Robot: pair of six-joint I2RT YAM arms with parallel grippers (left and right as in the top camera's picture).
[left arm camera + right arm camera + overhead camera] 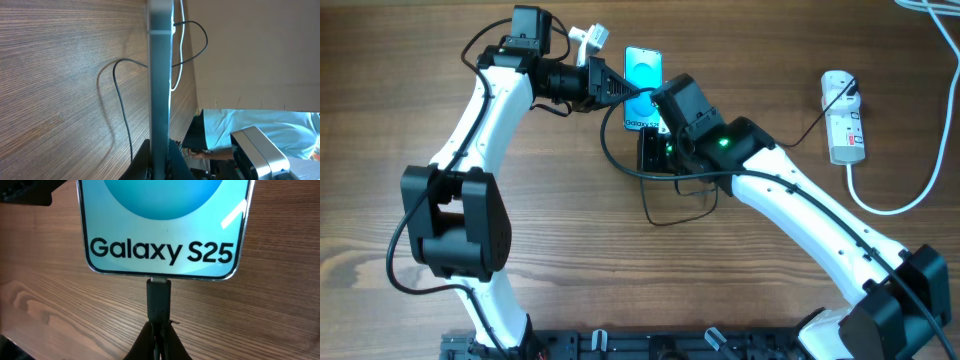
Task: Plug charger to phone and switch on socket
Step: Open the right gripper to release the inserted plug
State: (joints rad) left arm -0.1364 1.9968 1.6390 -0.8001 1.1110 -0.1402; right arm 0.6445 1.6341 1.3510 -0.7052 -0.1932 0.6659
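Observation:
The phone (642, 70) has a teal screen with "Galaxy S25" lettering (162, 250) and is held up above the table's far middle. My left gripper (620, 88) is shut on the phone's left edge; the left wrist view shows the phone edge-on (160, 90) between the fingers. My right gripper (159, 332) is shut on the charger's black connector (158, 300), whose tip touches the phone's bottom edge. The thin black charger cable (670, 205) loops on the table and runs to the white socket (844, 118) at the right, where its plug (847, 96) sits.
The socket's thick white cord (910, 200) curves off the right edge. A white camera is mounted on my left wrist. A person in a light blue shirt (250, 130) is beyond the table's edge in the left wrist view.

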